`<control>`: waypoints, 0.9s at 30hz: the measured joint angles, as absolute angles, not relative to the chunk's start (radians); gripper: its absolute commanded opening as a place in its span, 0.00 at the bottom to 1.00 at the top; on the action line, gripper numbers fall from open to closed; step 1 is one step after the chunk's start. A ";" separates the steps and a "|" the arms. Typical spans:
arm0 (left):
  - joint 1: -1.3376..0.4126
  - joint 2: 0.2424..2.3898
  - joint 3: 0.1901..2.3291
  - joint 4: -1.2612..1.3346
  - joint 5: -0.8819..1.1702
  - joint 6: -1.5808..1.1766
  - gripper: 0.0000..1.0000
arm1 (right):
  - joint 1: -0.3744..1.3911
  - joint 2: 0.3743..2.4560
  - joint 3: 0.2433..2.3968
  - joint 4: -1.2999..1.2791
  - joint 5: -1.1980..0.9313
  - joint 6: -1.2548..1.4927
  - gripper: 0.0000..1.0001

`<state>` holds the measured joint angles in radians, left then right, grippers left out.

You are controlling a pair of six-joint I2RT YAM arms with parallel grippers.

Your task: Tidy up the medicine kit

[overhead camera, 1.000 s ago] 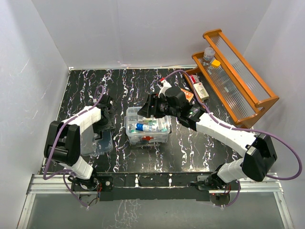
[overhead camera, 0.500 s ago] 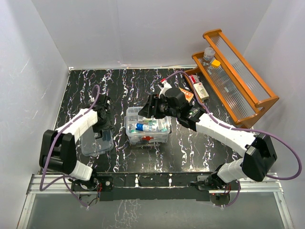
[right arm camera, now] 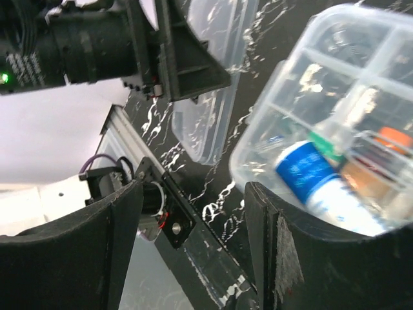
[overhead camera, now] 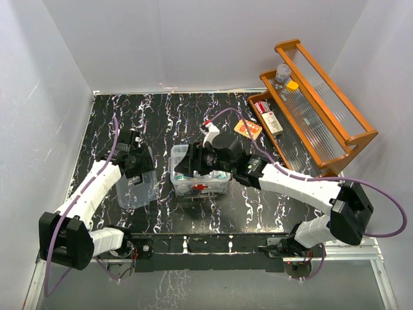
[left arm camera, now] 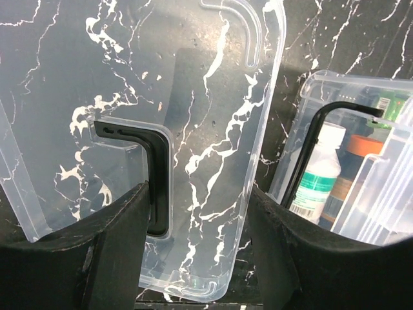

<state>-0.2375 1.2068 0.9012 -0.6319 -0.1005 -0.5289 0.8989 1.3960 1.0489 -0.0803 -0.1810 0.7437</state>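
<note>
The medicine kit, a clear box with a small red mark on its front, stands open at the table's middle and holds bottles and packets. Its clear lid with a black handle is held tilted above the table to its left. My left gripper is closed on the lid and is lifting it. My right gripper is open and empty over the kit's left end. The right wrist view shows the kit with a blue-labelled bottle inside.
An orange-brown wooden tiered rack stands at the right edge with a small bottle and small boxes on it. An orange packet lies on the table beside the rack. White walls close in the table.
My right gripper has moved left and nearer, from behind the kit to over its left end, uncovering the orange packet. My left arm's elbow has swung down-left while its gripper lifted the lid.
</note>
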 measured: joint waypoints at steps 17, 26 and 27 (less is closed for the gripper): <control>-0.232 1.053 1.024 -0.791 -0.036 -0.520 0.43 | 1.138 1.568 1.134 -0.025 -0.084 0.766 0.63; -0.232 1.024 1.074 -0.808 0.031 -0.535 0.43 | 1.164 1.643 1.219 -0.018 -0.022 0.797 0.63; -0.232 1.024 1.074 -0.810 0.036 -0.536 0.43 | 1.163 1.648 1.221 -0.020 -0.012 0.803 0.63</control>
